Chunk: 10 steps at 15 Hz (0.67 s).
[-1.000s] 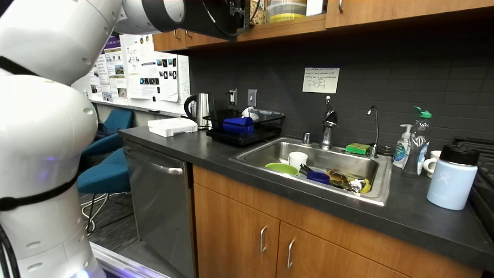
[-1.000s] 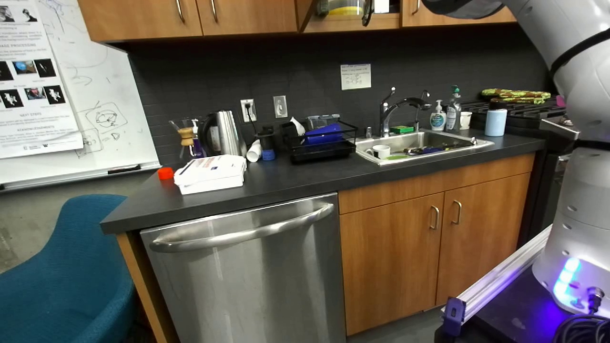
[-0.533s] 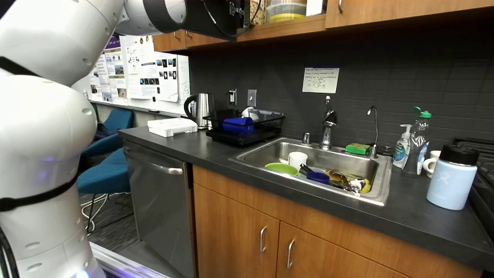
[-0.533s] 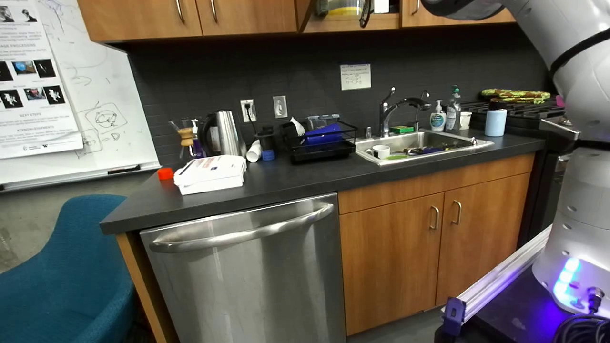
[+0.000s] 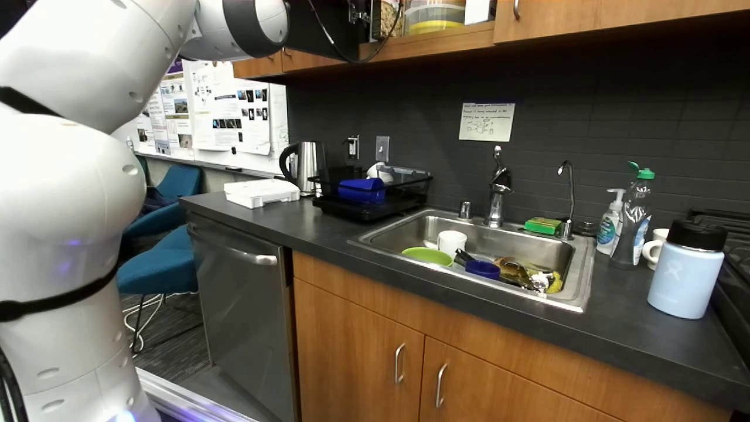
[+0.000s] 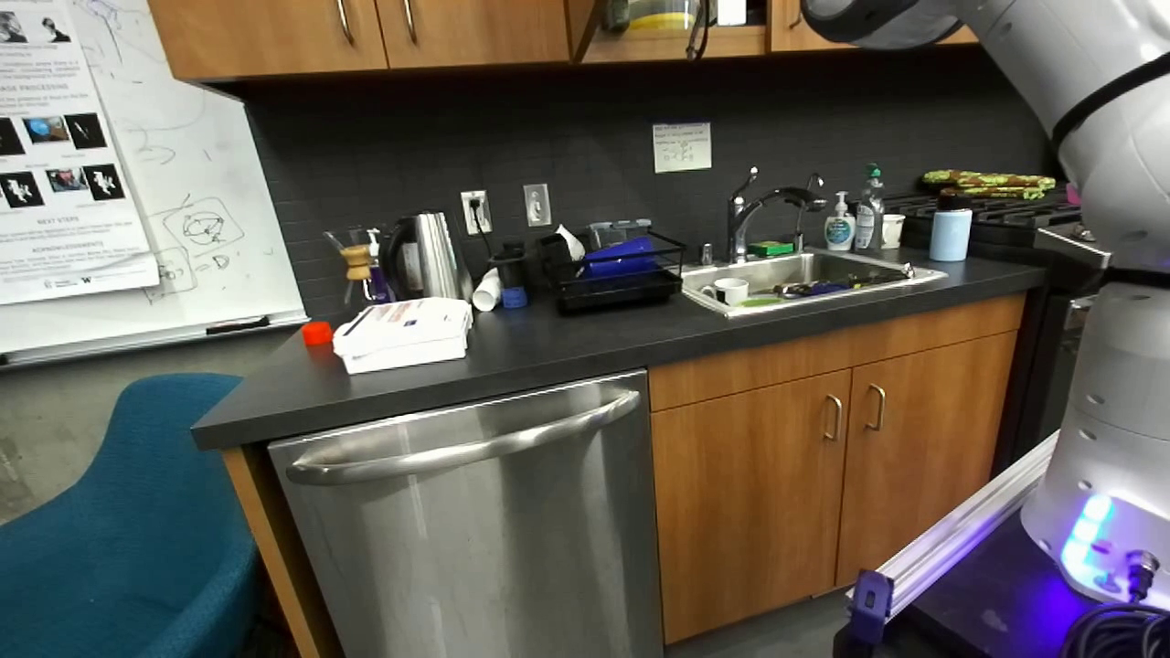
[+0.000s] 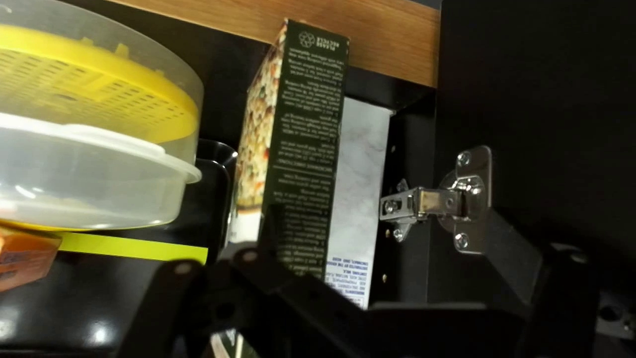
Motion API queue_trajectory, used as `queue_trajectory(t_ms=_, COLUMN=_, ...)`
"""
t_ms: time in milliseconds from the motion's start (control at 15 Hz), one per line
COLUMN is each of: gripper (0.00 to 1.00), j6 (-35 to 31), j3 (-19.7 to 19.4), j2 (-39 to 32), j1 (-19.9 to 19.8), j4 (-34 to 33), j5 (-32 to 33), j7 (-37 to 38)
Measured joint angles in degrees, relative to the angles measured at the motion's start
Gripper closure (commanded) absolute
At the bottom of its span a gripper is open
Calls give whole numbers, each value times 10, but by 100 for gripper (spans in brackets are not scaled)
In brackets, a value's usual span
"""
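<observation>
In both exterior views the visible part of the arm (image 5: 258, 29) has sunk slightly within the last second, and the cable (image 5: 356, 61) is seen hanging a little lower.

In an exterior view the arm's last visible link is seen against the open door (image 5: 340, 23), with a food box (image 5: 389, 14) and a tub (image 5: 436, 17) shelved just beside the door. In an exterior view the door is shown nearly edge-on, with the rack (image 6: 622, 291) well below it.

In the wrist view the gripper (image 7: 385, 238) is dark and blurred; its fingers (image 7: 514, 258) appear spread well apart, and nothing is seen held. The door's hinge (image 7: 427, 203) is framed between them. Next to the door a pale box (image 7: 360, 179) is seen, then the food box, then the tub. Whether the food box or door is touched cannot be told.
</observation>
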State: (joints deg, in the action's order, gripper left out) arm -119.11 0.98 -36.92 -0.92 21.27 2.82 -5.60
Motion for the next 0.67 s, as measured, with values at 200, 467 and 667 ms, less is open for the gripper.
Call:
queue_trajectory(t_ms=200, gripper=0, j6=-27, j3=0, j2=-9, j1=-3, j4=0, j5=-4, j7=6)
queue_trajectory(t_ms=467, gripper=0, j6=-62, j3=0, j2=-19, j1=-6, j4=0, j5=-7, j7=13)
queue_trajectory(t_ms=667, gripper=0, j6=-86, j3=0, j2=-27, j1=-8, j4=0, j5=-7, j7=25)
